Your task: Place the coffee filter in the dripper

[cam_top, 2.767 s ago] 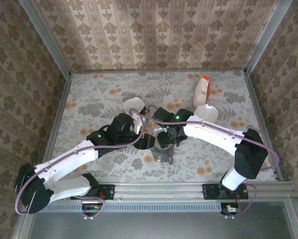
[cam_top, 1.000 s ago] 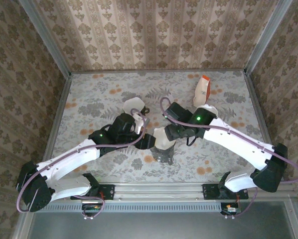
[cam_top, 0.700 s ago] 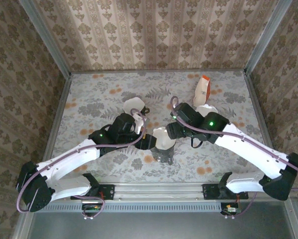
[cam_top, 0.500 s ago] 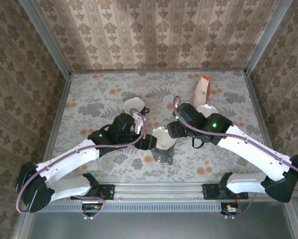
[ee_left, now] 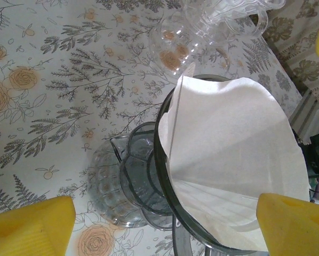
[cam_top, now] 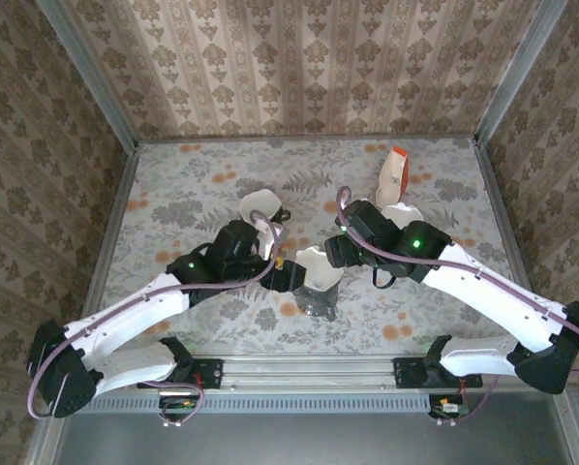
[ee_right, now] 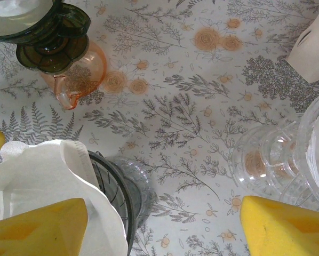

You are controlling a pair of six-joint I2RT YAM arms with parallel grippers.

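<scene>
Overhead, the white paper cone coffee filter (cam_top: 317,267) sits midway across the floral-printed surface (cam_top: 173,194), between the left gripper (cam_top: 288,274) and the right gripper (cam_top: 341,254). Left wrist: pads (ee_left: 31,224) spread wide, empty; the filter lines the dark glass dripper (ee_left: 160,165), its edge above the rim, so I'd seat it evenly without creasing. Right wrist: pads equally wide, empty. The cone's tip is hidden.

I am working in a lab test cell dressed like a home. The walls (cam_top: 309,58) are flat wallpaper panels held by bare metal posts (cam_top: 88,73). A floral cloth (cam_top: 173,184) covers the tabletop. Left arm (cam_top: 125,320) and right arm (cam_top: 483,286) stand at a metal rail (cam_top: 309,369) on its near edge. A glass dripper (ee_left: 141,181) stands there.
</scene>
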